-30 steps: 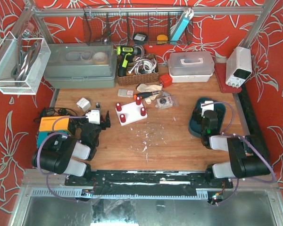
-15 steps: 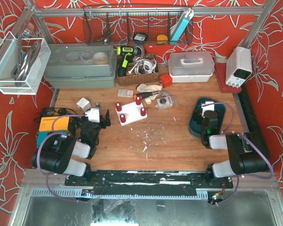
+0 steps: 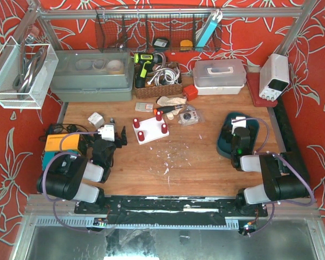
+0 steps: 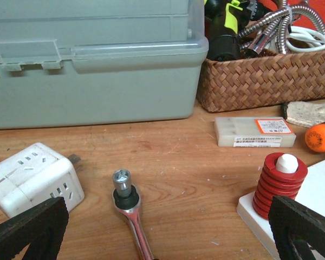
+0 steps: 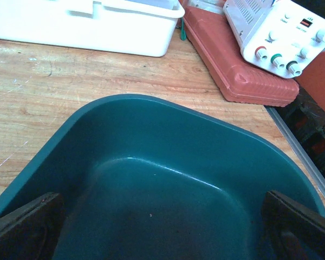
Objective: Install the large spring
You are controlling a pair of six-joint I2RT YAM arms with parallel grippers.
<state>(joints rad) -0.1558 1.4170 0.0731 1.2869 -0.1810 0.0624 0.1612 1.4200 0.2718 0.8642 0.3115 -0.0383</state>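
Since a second ago the left tool has edged slightly farther from its base; the right one has not shifted. The left tool's fingers stand wide apart, gripping nothing, low over the bench. A ratchet wrench lies between them, with a white socket cube to its left. Further right, a red spring sits on a peg of the white peg block. The right tool, equally wide and empty, hangs over the teal tub.

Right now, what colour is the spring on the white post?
Red spring, best in left wrist view.
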